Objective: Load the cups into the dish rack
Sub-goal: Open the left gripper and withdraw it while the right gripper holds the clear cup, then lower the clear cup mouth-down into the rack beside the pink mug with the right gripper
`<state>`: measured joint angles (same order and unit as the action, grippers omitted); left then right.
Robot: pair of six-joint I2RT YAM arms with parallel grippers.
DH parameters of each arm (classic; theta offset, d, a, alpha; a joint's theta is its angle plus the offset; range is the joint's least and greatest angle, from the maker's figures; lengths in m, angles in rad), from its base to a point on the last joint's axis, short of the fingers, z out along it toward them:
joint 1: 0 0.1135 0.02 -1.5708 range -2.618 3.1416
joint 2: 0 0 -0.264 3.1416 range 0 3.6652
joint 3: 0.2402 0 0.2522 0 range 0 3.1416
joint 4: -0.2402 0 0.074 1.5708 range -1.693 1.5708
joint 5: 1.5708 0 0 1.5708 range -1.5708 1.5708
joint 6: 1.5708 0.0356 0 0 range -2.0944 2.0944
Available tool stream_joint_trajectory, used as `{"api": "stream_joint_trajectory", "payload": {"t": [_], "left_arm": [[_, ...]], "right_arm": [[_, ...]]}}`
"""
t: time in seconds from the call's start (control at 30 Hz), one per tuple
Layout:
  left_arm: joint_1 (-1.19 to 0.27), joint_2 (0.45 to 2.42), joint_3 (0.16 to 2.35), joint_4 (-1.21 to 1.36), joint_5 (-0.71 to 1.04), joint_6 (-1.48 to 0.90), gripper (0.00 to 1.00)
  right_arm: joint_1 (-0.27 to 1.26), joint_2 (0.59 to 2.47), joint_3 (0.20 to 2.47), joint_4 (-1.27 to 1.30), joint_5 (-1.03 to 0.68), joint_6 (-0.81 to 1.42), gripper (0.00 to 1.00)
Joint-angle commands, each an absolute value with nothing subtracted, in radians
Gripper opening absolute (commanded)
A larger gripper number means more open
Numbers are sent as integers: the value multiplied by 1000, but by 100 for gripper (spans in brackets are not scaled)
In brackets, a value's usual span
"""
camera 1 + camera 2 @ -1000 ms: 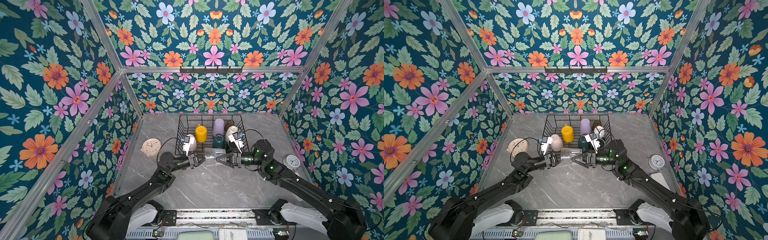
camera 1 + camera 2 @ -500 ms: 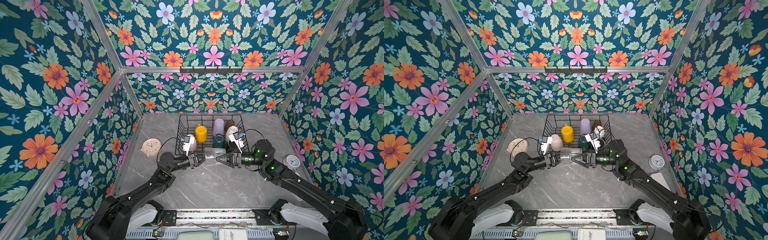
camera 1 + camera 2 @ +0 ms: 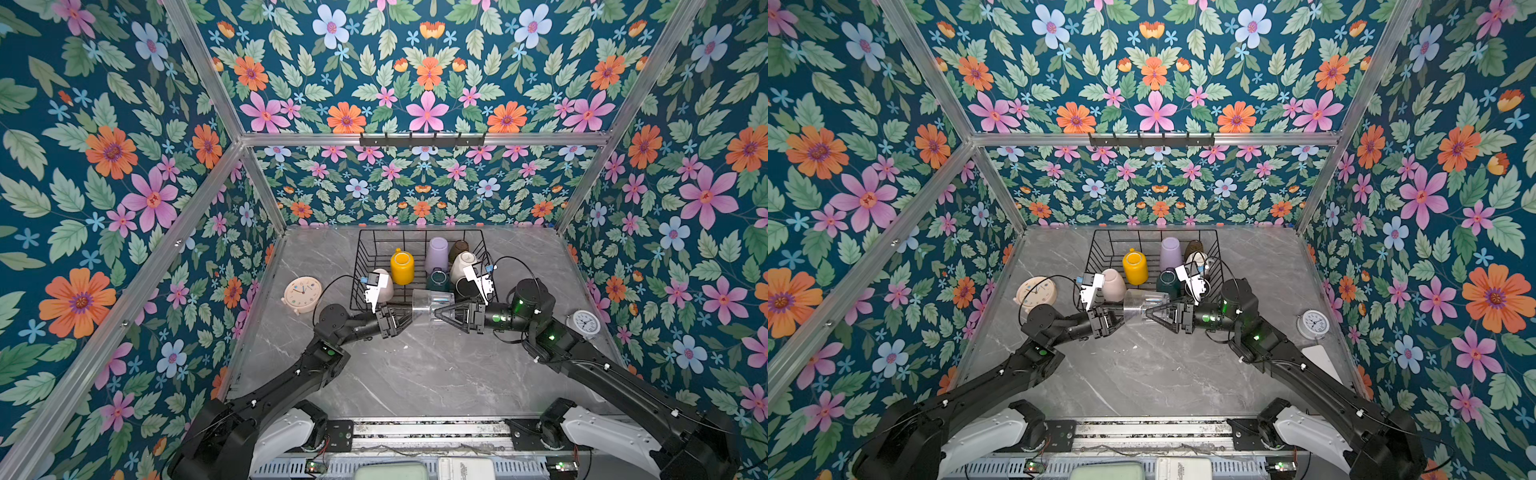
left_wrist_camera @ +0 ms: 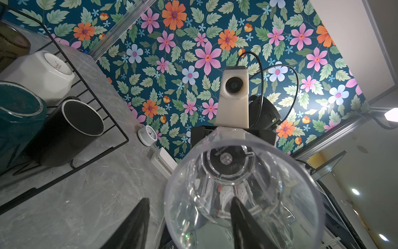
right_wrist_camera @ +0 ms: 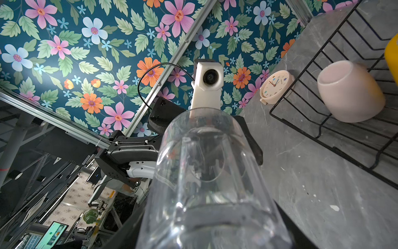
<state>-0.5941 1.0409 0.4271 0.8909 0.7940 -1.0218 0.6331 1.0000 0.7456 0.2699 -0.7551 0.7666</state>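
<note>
The left gripper (image 3: 405, 320) has its black fingers (image 4: 133, 226) spread wide across the rim of a clear drinking glass (image 3: 430, 300). One finger is outside the wall and one shows through it from inside the mouth. The outer finger stands apart from the wall, so this gripper clasps nothing.

The right gripper (image 3: 438, 311) grasps the base end of the same glass, with a dark finger along each flank in the right wrist view. The glass lies on its side between the two grippers, mouth toward the left one and base toward the right one. It hangs over the grey marble tabletop (image 3: 415, 374), just in front of the near edge of the black wire dish rack (image 3: 415, 231) and outside it.

Seven cups are inside the rack:
- a pale-pink mug (image 3: 384, 284) at the near left
- a yellow mug (image 3: 402, 266) behind it
- a lilac tumbler (image 3: 436, 249) and an olive-brown tumbler (image 3: 458, 249) toward the back
- a white mug (image 3: 463, 262), a dark-green mug (image 3: 436, 280) and a black mug (image 3: 465, 286) on the right side

A round pink clock (image 3: 302, 293) stands on the table left of the rack — a round white clock (image 3: 586, 322) stands near the right wall.
</note>
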Motion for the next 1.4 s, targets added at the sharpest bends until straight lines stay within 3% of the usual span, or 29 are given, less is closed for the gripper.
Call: {"api": "stream_joint_trajectory", "payload": {"t": [0.0,0.2,0.47,0.67,0.9,1.37], "left_arm": [[-592,1010,436,796,745,-946,72],[-588,910,484,485,563,-809,81],[-585,673,575,-23,-95,-650,87],[-584,578,623,-155,-373,-458,95],[-585,565,639,-216,-479,-400,98],[-584,513,610,-248,-531,-417,99]], "right_arm": [[635,976,760,246,-730,727,29],[634,924,790,127,-683,675,27],[634,936,863,-34,-613,601,25],[636,1031,989,-201,-531,520,24],[643,1174,1155,-356,-445,440,21],[670,1486,1453,-576,-255,319,19]]}}
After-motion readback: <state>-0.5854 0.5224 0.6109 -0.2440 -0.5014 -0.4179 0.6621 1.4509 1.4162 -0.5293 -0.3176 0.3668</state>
